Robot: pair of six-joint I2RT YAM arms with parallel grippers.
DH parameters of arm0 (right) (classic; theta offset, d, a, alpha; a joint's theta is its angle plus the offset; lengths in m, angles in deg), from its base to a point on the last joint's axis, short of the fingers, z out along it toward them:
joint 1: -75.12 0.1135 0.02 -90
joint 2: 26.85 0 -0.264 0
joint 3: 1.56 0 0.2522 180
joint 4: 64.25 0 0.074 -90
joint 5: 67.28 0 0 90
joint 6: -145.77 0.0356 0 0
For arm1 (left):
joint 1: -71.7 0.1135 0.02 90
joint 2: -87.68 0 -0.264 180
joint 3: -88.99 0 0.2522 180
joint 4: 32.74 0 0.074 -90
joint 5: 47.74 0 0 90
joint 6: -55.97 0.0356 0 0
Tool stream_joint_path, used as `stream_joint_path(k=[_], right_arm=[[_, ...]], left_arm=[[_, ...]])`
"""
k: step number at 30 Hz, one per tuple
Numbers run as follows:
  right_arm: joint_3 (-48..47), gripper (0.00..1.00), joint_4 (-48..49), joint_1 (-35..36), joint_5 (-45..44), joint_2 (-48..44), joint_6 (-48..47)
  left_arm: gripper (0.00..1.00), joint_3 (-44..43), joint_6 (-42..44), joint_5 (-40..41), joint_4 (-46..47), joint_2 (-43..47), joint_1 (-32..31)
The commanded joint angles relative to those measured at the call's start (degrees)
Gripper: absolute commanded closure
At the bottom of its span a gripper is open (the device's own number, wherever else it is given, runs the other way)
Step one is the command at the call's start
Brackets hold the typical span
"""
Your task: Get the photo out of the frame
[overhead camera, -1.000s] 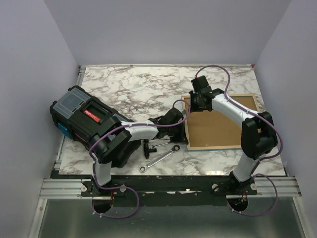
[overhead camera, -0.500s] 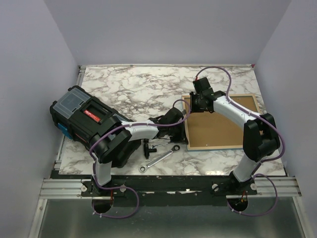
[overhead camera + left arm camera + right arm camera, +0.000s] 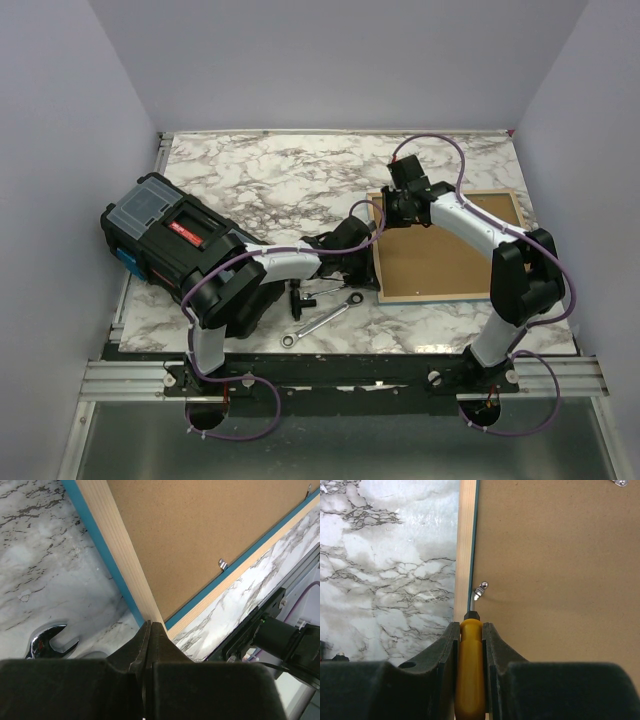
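Note:
The frame (image 3: 440, 296) lies face down at the table's right, its brown backing board (image 3: 450, 245) up. The photo is hidden beneath it. My right gripper (image 3: 395, 205) is over the frame's left edge, shut on a yellow-handled screwdriver (image 3: 471, 670). The screwdriver's thin shaft points along the wooden rim (image 3: 465, 545), and its tip is at a small metal tab (image 3: 480, 590). My left gripper (image 3: 365, 262) is shut with nothing in it. In the left wrist view its tips (image 3: 151, 626) rest against the frame's near-left corner, where the turquoise border (image 3: 95, 545) shows.
A black toolbox (image 3: 170, 235) sits at the left by my left arm. A silver wrench (image 3: 320, 320) and a small black tool (image 3: 298, 298) lie near the front, left of the frame. More metal tabs (image 3: 223, 564) hold the backing board.
My right wrist has shifted slightly toward the front along the frame's left edge, and its elbow has swung a little to the right. The left arm has not moved.

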Motion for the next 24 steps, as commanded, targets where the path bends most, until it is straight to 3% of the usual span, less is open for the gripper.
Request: stream_joint_path(k=[1,15,24], right_arm=[[1.03,0.99,-2.67,-0.06,0.26,0.54,-0.46],[1.13,0.99,-8.01,-0.10,-6.85,-3.84,0.28],[2.83,0.99,-7.35,-0.06,-1.66,-13.04,1.89]], left_arm=[[1.00,-0.48,1.12,1.30,-1.23,-2.10,-0.04],[1.00,-0.61,1.09,1.73,-1.15,-2.15,0.03],[1.00,-2.03,4.14,3.46,-3.96,1.46,-0.04]])
